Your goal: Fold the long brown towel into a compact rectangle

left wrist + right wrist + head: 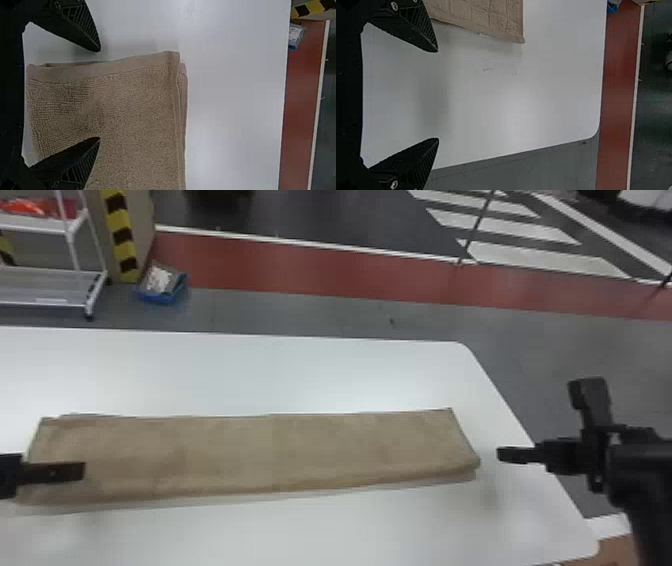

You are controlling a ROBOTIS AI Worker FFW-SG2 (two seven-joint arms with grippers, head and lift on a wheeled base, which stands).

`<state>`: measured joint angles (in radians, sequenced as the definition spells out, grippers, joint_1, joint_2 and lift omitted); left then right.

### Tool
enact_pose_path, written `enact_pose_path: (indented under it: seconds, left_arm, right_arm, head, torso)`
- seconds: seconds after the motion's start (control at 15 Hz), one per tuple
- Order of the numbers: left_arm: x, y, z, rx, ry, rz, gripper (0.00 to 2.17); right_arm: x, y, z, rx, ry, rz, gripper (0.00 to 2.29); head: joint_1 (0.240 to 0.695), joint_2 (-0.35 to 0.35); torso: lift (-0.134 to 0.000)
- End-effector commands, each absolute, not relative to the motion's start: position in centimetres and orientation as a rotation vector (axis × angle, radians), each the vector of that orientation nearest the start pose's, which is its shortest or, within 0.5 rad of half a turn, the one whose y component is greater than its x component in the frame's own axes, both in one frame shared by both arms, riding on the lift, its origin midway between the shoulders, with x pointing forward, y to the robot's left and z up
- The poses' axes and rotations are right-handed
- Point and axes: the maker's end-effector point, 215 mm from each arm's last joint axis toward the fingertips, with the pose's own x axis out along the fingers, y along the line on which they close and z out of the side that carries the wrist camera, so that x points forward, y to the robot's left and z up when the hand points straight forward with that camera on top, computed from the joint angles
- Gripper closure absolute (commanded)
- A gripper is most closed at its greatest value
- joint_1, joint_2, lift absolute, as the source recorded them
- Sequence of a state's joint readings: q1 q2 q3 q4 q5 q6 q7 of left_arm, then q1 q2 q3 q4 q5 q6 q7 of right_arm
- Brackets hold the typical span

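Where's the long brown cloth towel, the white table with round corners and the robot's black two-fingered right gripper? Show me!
Brown towel (252, 455): head view, middle of its top layer.
White table (300, 375): head view, bare top beyond the towel.
Right gripper (438, 95): right wrist view, midway between its open fingertips.

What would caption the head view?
Brown towel folded into a long strip on a white table, left gripper over its left end, right gripper beyond its right end.
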<state>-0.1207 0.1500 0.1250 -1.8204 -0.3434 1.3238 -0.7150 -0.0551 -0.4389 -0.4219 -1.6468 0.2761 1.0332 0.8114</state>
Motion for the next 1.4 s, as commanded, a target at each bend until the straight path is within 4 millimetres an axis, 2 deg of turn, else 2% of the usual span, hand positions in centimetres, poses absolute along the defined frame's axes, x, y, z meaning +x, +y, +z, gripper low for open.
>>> enact_pose_path:
  seconds: [0.0, 0.13, 0.27, 0.33, 0.47, 0.53, 0.67, 0.8, 0.93, 1.07, 1.13, 1.27, 1.33]
  left_arm:
    - [49.1, 30.3, -46.7, -0.062, 0.965, -0.215, 0.37]
    - [48.9, 30.0, -46.5, -0.08, 0.962, -0.241, 0.88]
    - [49.0, 30.0, -46.4, -0.077, 0.954, -0.244, 1.62]
    - [49.0, 30.0, -46.4, -0.074, 0.954, -0.243, 1.89]
    - [49.0, 30.2, -46.3, -0.063, 0.936, -0.248, 1.9]
    - [48.9, 30.3, -46.1, -0.06, 0.927, -0.249, 2.15]
    - [48.8, 31.1, -45.0, -0.086, 0.904, -0.259, 2.14]
    - [48.8, 32.6, -43.3, -0.105, 0.868, -0.254, 2.14]
    - [48.4, 35.3, -41.2, -0.112, 0.83, -0.232, 2.14]
    - [47.8, 37.9, -40.1, -0.115, 0.814, -0.206, 2.14]
    - [47.6, 38.4, -39.3, -0.129, 0.803, -0.203, 2.14]
    - [47.1, 37.7, -37.5, -0.153, 0.788, -0.207, 2.14]
    - [46.7, 36.5, -36.4, -0.172, 0.784, -0.218, 2.14]
  right_arm:
    - [45.9, -54.6, -43.5, -0.054, 0.883, -0.003, 0.09]
    - [45.9, -54.8, -43.4, -0.056, 0.88, -0.005, 0.09]
    - [45.9, -54.7, -43.5, -0.056, 0.879, -0.003, 0.09]
    - [45.9, -54.8, -43.6, -0.056, 0.88, -0.005, 0.09]
    - [45.8, -54.7, -43.7, -0.052, 0.883, -0.005, 0.09]
    - [45.8, -54.7, -43.8, -0.054, 0.882, -0.004, 0.09]
    - [45.8, -54.8, -43.8, -0.051, 0.882, -0.005, 0.09]
    - [45.7, -54.9, -43.7, -0.049, 0.88, -0.007, 0.09]
    - [45.7, -54.9, -43.8, -0.048, 0.881, -0.006, 0.09]
    - [45.7, -54.9, -43.8, -0.048, 0.881, -0.006, 0.09]
    - [45.7, -54.9, -43.7, -0.048, 0.88, -0.006, 0.09]
    - [45.8, -54.5, -43.6, -0.05, 0.878, -0.001, 0.09]
    - [45.5, -54.4, -43.8, -0.044, 0.885, -0.002, 0.09]
  head:
    - [0.695, -0.269]
    - [0.695, -0.277]
    - [0.695, -0.285]
    - [0.695, -0.285]
    - [0.695, -0.284]
    - [0.695, -0.284]
    - [0.695, -0.282]
    - [0.695, -0.281]
    - [0.695, -0.27]
    - [0.695, -0.241]
    - [0.695, -0.23]
    - [0.695, -0.203]
    - [0.695, -0.201]
  torso:
    - [-0.12]
    - [-0.12]
    - [-0.12]
    - [-0.12]
    - [-0.12]
    - [-0.12]
    - [-0.12]
    - [-0.12]
    - [-0.12]
    - [-0.12]
    - [-0.12]
    - [-0.12]
    - [-0.12]
